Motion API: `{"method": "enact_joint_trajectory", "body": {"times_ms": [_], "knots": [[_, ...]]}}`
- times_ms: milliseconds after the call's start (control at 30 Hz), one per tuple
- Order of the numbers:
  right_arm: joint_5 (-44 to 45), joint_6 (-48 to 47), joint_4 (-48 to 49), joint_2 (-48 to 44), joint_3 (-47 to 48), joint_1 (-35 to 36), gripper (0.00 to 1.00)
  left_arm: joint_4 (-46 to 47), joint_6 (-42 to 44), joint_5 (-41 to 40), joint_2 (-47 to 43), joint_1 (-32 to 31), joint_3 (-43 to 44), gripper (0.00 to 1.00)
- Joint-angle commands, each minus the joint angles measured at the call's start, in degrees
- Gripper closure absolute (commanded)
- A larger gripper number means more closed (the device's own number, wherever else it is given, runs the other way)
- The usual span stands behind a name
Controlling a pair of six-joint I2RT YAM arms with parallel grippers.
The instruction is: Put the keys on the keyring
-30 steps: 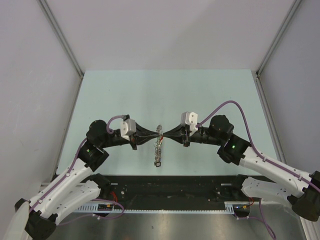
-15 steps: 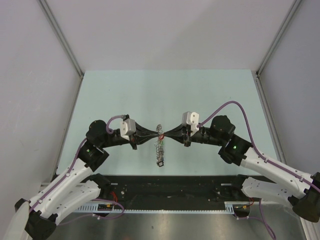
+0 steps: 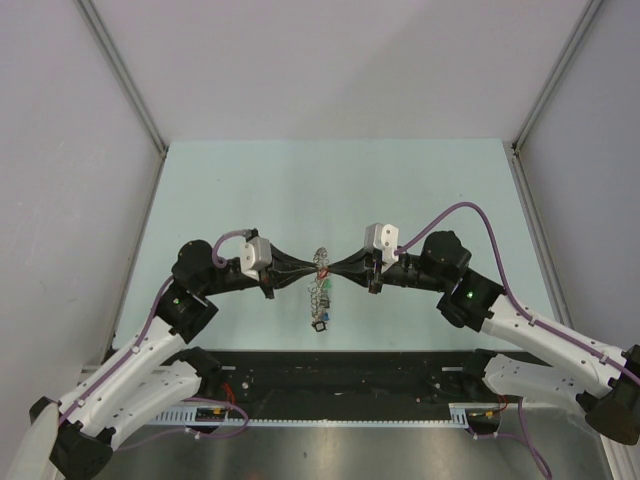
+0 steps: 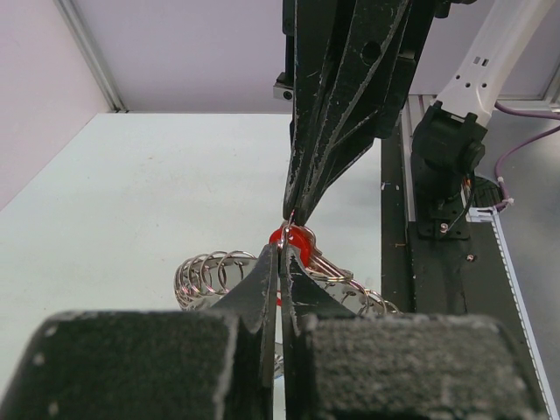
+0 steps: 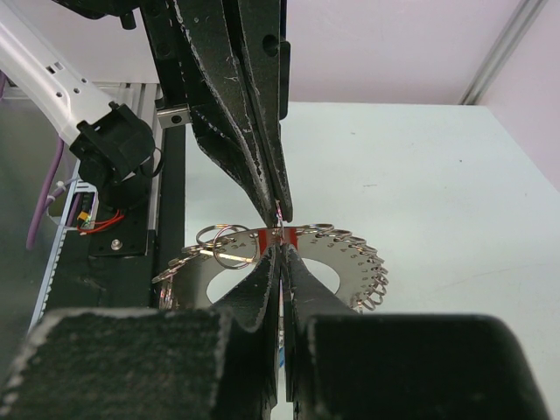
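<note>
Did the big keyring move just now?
Yes, slightly: the keyring has its near end a bit farther from the black rail, shifted right.

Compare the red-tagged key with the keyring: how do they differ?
The red-tagged key is far smaller than the keyring. The key shows red plastic; the keyring grey metal fringed with small rings. The key sits where the left gripper and right gripper meet; the keyring spreads beyond them.

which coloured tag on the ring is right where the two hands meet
The red tag, right at the meeting tips of the left hand and right hand. The other coloured tags sit farther along the keyring, toward the arm bases.
</note>
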Motion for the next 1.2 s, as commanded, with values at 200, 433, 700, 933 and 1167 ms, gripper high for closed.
{"method": "enact_joint_trajectory", "body": {"times_ms": [200,433,700,933,1167], "knots": [[0.1,0.6,1.6,-0.5,2.5,0.1,1.0,4.9,-0.6,0.9,-0.8,0.2,0.1,1.0],[-0.5,0.7,2.1,-0.1,2.6,0.1,1.0,5.0,-0.6,1.6,-0.8,0.3,0.1,1.0],[-1.5,0.8,2.6,0.4,2.5,0.1,1.0,5.2,-0.8,2.1,-0.8,0.3,0.1,1.0],[-2.1,1.1,3.2,0.6,2.6,0.3,1.0,5.6,-0.9,2.6,-0.6,0.3,0.1,1.0],[-2.4,1.4,3.8,0.8,2.5,0.7,1.0,5.6,-0.9,2.9,-0.5,0.3,0.1,1.0]]}}
